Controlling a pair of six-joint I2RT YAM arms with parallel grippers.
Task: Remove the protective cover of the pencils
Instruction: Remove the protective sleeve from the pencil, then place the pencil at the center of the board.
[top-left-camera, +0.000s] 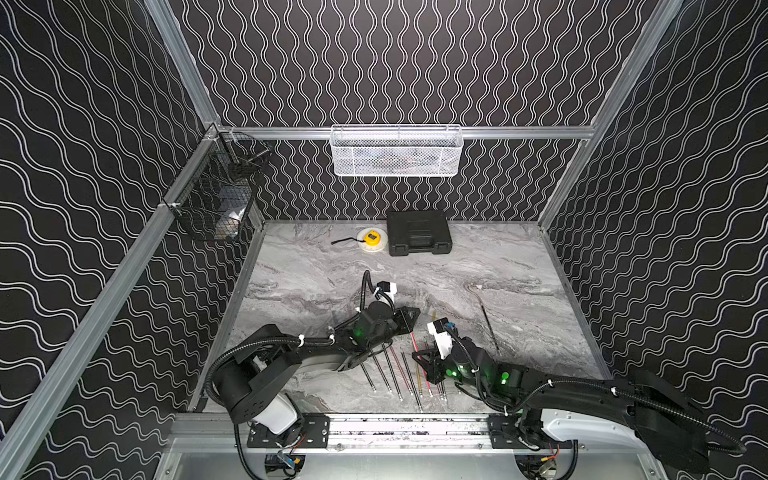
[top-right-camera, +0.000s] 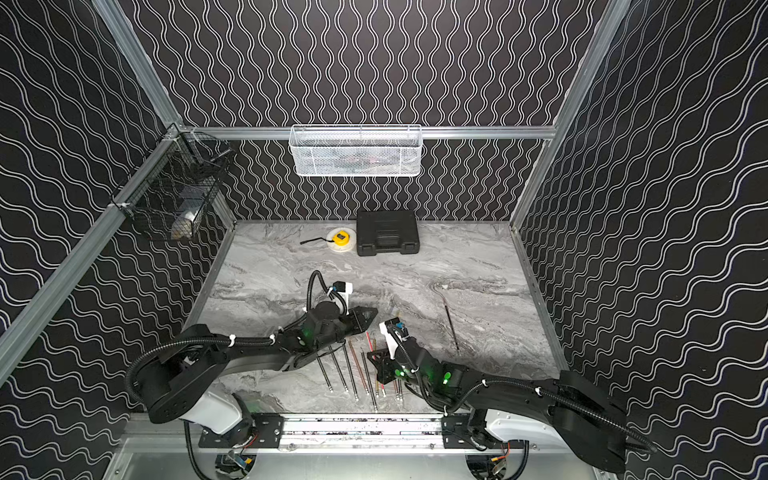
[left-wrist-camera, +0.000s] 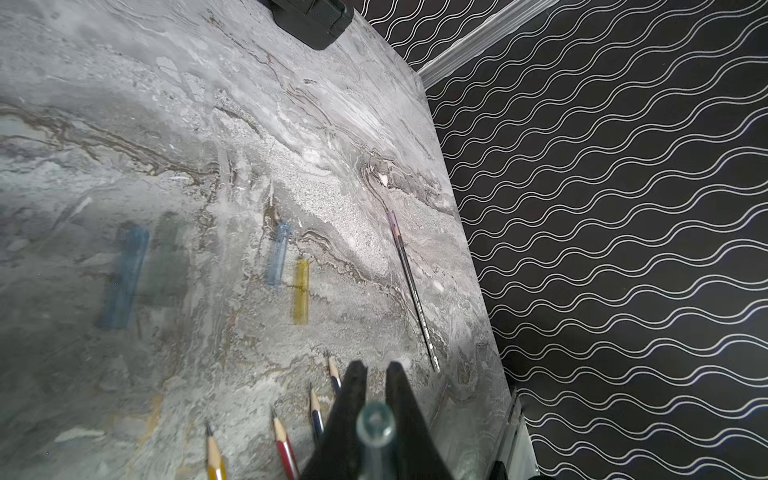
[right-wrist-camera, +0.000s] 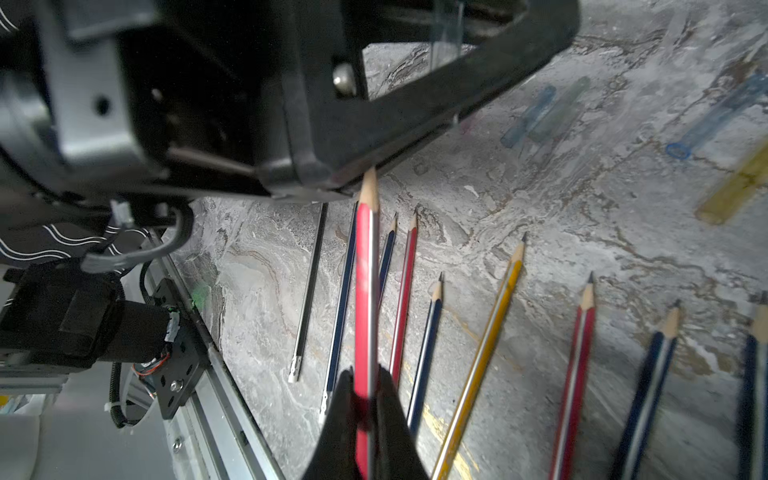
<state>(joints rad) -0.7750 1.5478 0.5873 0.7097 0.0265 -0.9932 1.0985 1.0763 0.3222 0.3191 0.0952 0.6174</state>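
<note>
Grey marbled surface fills the floor of the booth, and both arms reach in over its near edge. A black case and a yellow tape measure sit far back by the wall, out of the working area.

Near the front edge the pencils lie in a loose fan with their points facing away from the robot. Most show bare sharpened tips in the right wrist view, so much of the job looks done.

The right fingers are clamped on a red pencil low on its shaft. It is raised off the surface and aimed at the other arm, which leaves the pointed end free, and its tip is bare. The left fingers are closed on a clear cover, seen end-on and apart from that tip. I judge it belongs to the red pencil and now needs dropping.

Loose caps lie beyond the fan — a blue cover, a second blue one and a yellow cover. One black pencil lies well apart toward the right wall with a purplish cover on its end. It looks like the one not yet uncapped.
</note>
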